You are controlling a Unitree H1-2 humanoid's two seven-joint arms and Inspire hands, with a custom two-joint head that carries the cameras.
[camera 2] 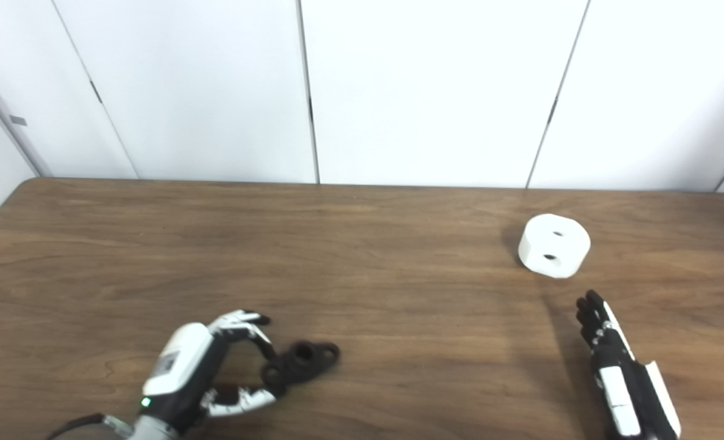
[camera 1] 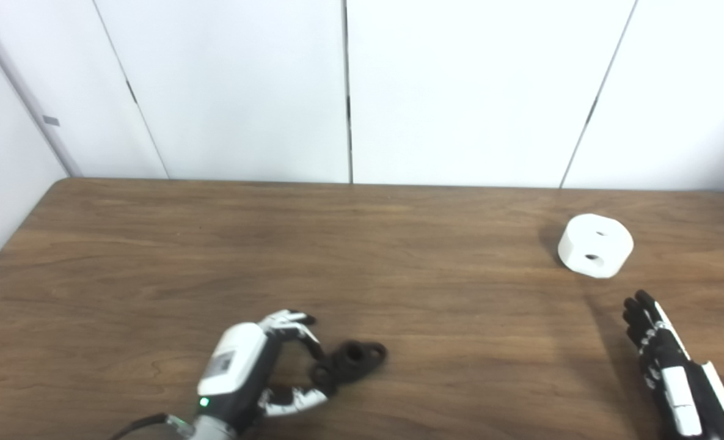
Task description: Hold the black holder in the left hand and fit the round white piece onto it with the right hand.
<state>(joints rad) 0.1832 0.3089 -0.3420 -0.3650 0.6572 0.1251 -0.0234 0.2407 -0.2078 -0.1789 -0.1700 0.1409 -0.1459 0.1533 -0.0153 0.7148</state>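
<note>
The black holder (camera 1: 352, 359) is held in my left hand near the front of the wooden table (camera 1: 398, 256), left of centre. My left hand (camera 1: 258, 373) is curled around its left end, fingers above and thumb below, both touching it. The round white piece (camera 1: 595, 245), a short cylinder with two holes in its face, rests at the far right of the table. My right hand (camera 1: 664, 360) lies open in front of the white piece, fingers straight and pointing toward it, with a clear gap between them.
White wall panels (camera 1: 349, 91) stand right behind the table's far edge. The table's left edge runs diagonally at the picture's left side.
</note>
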